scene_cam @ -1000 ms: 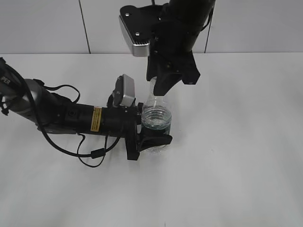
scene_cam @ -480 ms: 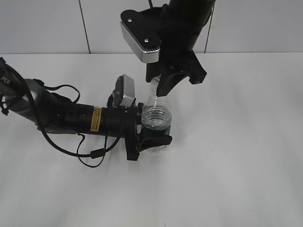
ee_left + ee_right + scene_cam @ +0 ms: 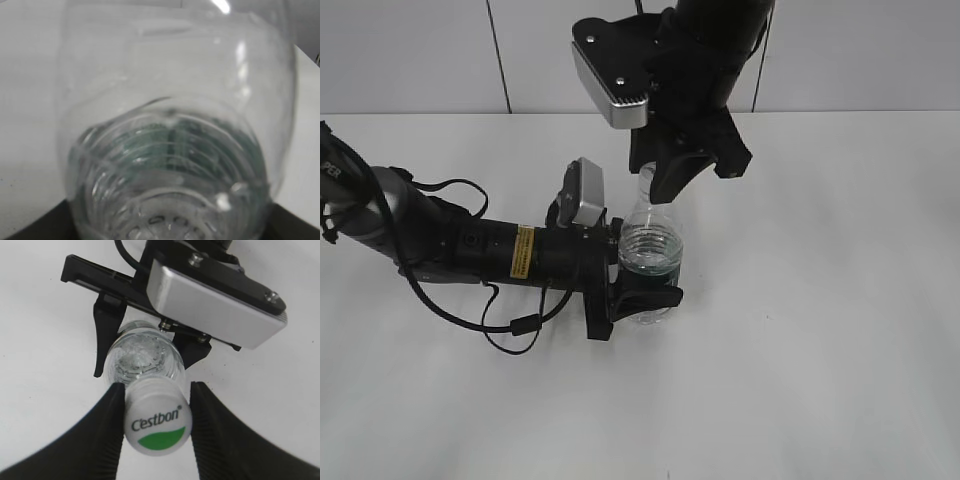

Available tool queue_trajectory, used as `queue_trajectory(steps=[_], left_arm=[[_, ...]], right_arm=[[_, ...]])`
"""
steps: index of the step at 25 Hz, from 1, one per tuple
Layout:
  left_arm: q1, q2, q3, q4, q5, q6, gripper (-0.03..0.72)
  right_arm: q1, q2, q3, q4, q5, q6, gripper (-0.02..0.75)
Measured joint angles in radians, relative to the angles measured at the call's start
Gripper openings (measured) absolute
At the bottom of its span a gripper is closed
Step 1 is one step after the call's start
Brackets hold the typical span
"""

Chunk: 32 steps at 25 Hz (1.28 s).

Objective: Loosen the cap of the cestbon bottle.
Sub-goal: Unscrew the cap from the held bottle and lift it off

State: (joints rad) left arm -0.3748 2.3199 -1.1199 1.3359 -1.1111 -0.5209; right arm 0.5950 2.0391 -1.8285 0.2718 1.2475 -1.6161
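Note:
The cestbon bottle is clear and stands on the white table. My left gripper is shut on its body from the left, low down. The bottle fills the left wrist view. My right gripper comes down from above and hides the cap in the exterior view. In the right wrist view my right gripper has its black fingers on both sides of the white cap with its green patch, closed on it. The bottle's shoulder shows below the cap.
The left arm and its loose black cable lie across the table's left half. The left wrist camera housing sits close to the left of the bottle. A grey tiled wall runs along the back.
My right gripper has turned about the bottle's top since a second ago, its camera housing swinging round. The bottle and the left gripper have stayed in place.

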Motion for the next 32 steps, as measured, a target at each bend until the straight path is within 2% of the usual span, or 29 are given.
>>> queue_trajectory(steps=[22,28,32], left_arm=[[0.001,0.000,0.000,0.005,-0.007,-0.013,0.401],[0.001,0.000,0.000,0.014,-0.012,-0.016,0.401],[0.001,0.000,0.000,0.021,-0.015,-0.017,0.401]], right_arm=[[0.001,0.000,-0.004,-0.007,-0.001,0.062,0.327],[0.001,0.000,-0.012,0.003,-0.002,0.105,0.408],[0.001,0.000,-0.013,0.009,-0.003,0.160,0.428]])
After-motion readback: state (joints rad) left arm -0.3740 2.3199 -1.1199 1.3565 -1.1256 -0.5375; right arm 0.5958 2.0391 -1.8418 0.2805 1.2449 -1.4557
